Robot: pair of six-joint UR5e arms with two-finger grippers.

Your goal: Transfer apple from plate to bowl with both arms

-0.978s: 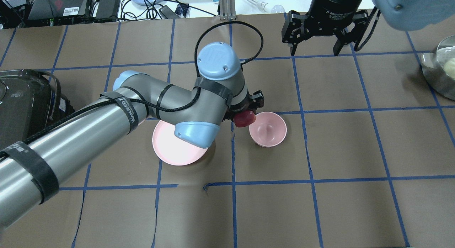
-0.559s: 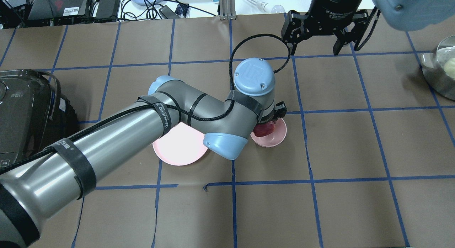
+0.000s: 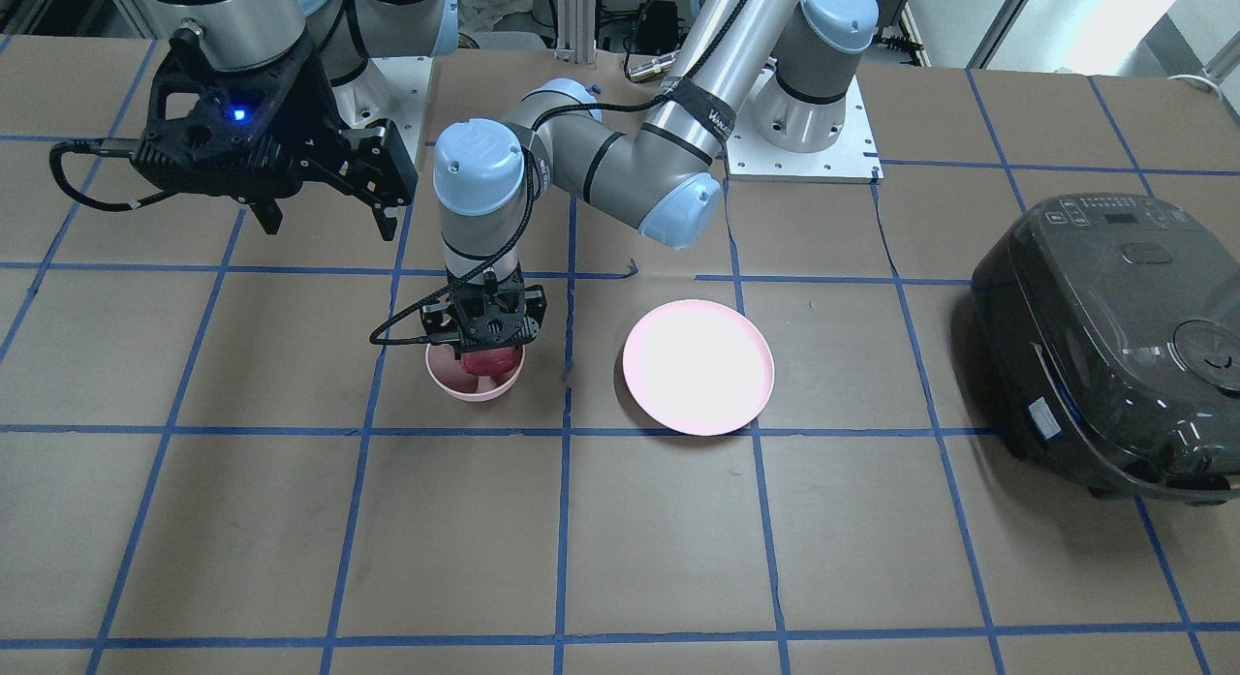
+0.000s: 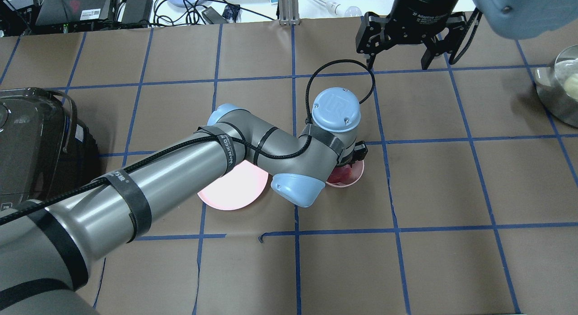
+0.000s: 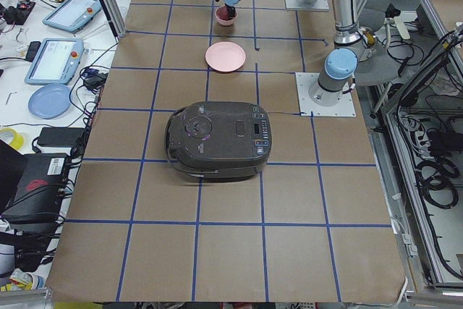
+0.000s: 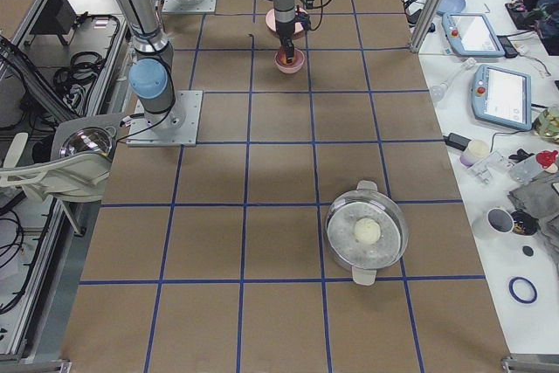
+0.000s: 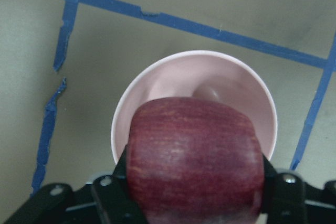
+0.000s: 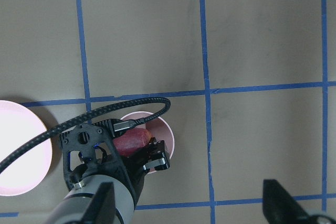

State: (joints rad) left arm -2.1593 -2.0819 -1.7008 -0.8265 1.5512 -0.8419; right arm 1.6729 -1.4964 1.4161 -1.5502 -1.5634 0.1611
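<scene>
My left gripper (image 3: pixel 489 351) is shut on the dark-red apple (image 7: pixel 194 161) and holds it in the mouth of the small pink bowl (image 7: pixel 173 77), whose bottom still shows beyond the apple. The apple (image 3: pixel 489 363) and the bowl (image 3: pixel 453 384) also show in the front view, and in the overhead view the apple (image 4: pixel 339 174) peeks out under the left wrist. The wide pink plate (image 3: pixel 697 367) lies bare beside the bowl. My right gripper (image 4: pixel 398 62) hangs open and empty, high over the far side of the table.
A black rice cooker (image 3: pixel 1114 346) stands on the robot's left side of the table. A metal pot (image 4: pixel 560 89) with a pale round thing in it sits at the right edge. The left forearm covers part of the plate (image 4: pixel 230 188) from above.
My left arm has carried the apple to the right, from beside the bowl's rim to over the bowl, and lowered it into the bowl's mouth. The right gripper has barely moved.
</scene>
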